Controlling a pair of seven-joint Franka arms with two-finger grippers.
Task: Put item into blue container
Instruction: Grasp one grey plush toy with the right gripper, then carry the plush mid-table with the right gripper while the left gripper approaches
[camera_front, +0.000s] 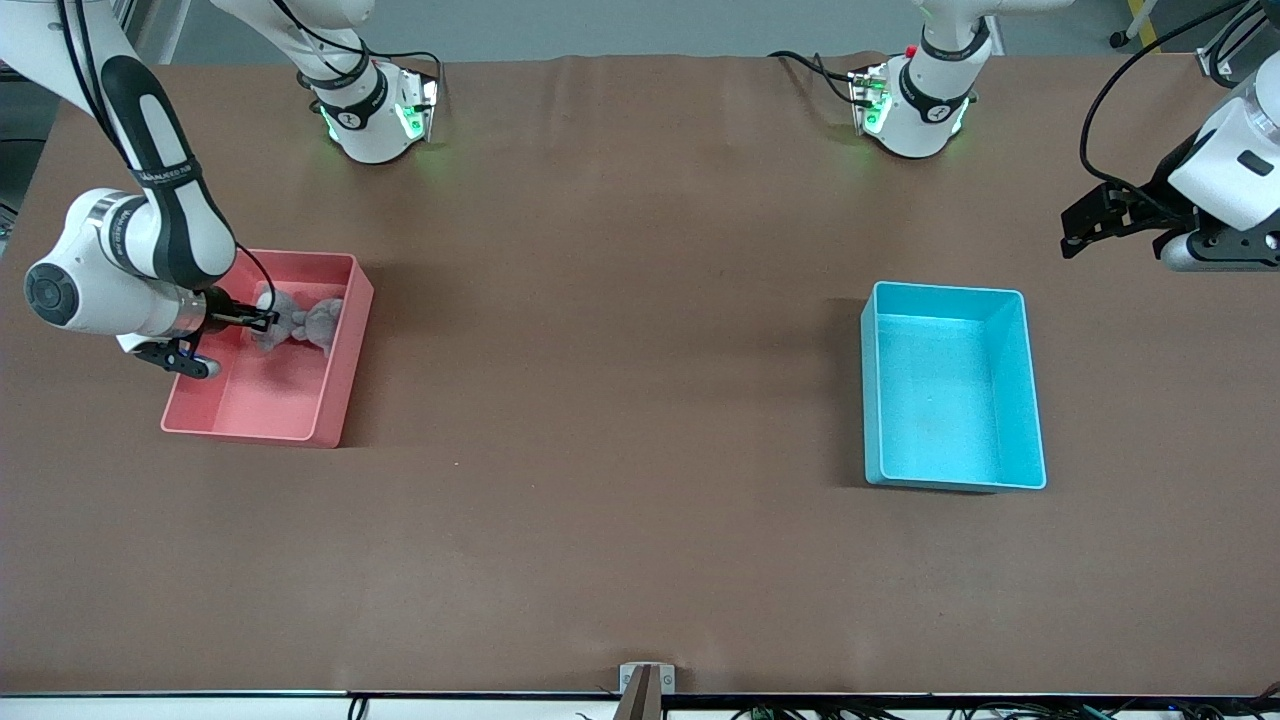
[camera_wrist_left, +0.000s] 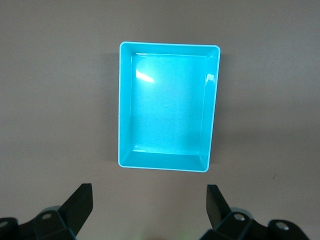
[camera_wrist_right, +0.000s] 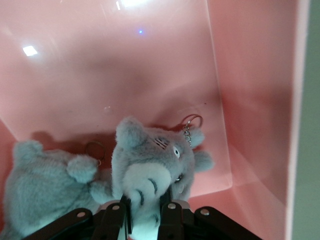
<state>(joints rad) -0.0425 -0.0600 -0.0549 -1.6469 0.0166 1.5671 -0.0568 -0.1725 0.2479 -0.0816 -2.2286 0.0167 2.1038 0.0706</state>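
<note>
While the left gripper (camera_wrist_left: 147, 210) is waiting wide open and holding nothing above the desk (camera_front: 620, 400), near the edge at the left arm's end, we are seeing the right gripper (camera_wrist_right: 145, 212) pinching one grey plush toy (camera_wrist_right: 152, 165) inside the pink bin (camera_front: 335, 400). A second plush (camera_wrist_right: 45, 192) is lying beside it. The blue container (camera_front: 1030, 400) is sitting toward the left arm's end.
</note>
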